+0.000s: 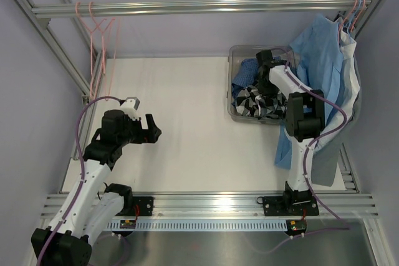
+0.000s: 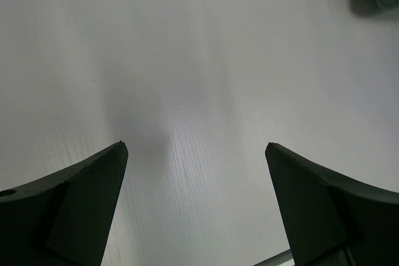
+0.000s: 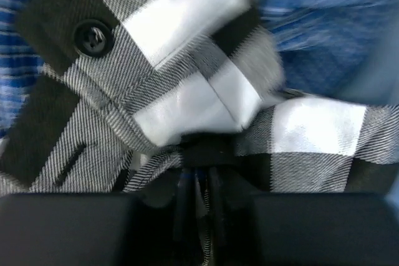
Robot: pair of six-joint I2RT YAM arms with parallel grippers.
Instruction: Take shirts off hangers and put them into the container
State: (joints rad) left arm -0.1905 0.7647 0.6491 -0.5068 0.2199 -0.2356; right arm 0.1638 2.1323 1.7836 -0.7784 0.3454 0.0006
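**Left arm.** The left gripper (image 1: 154,130) hangs over the bare white table (image 1: 181,129), on the left side and well apart from the container (image 1: 232,54). Its jaws stand wide apart. In the left wrist view both fingers (image 2: 81,204) frame only table surface, with nothing between them.

**Right arm.** The right arm reaches into the container from the near side. In the right wrist view the right gripper (image 3: 199,182) is pressed close against the black-and-white checked shirt (image 3: 187,104). The jaws leave only a narrow gap, and a fold of the checked cloth sits at that gap. Whether the cloth is pinched cannot be told, because the view is too close and blurred. A black button (image 3: 93,37) and a buttonhole show on the shirt's placket.

**Shirts.** Both lie inside the container at the far right of the table. The checked shirt is bunched in the near half and the dark blue shirt (image 1: 247,70) lies in the far half, the two touching.

**Hangers.** Bare pink hangers (image 1: 95,35) hang from the left end of the metal rail (image 1: 187,7). More pink hangers (image 1: 355,5) at the right end carry a light blue garment (image 1: 318,48) and a grey garment (image 1: 327,160). These two drape just beside the container, behind the right arm.
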